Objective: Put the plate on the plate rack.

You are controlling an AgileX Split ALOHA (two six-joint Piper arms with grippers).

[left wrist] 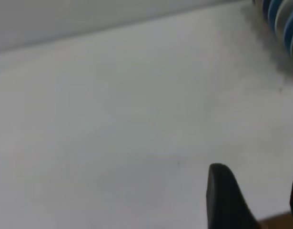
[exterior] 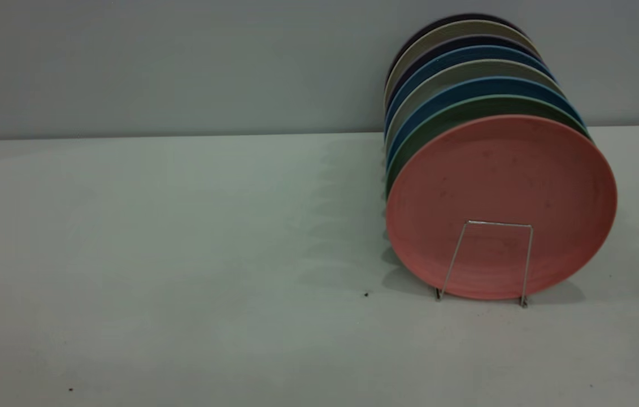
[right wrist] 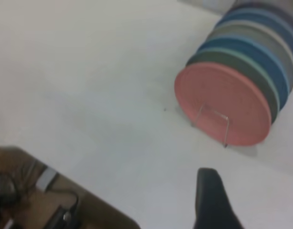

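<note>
Pale grey surface (exterior: 183, 254) against a plain wall, and the plate (exterior: 500, 206) stands upright in the plate rack (exterior: 486, 263), front of a row of blue, green and grey plates (exterior: 466, 73). It's well apart from both tools. Only the wrist views catch the left tool (left wrist: 260, 200) and right tool (right wrist: 210, 200), one dark finger each, and both tools are part open.

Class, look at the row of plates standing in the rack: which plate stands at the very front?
The salmon-pink plate: its whole face shows, while the green and blue plates behind show only their rims. The wire rack loop crosses it.
</note>
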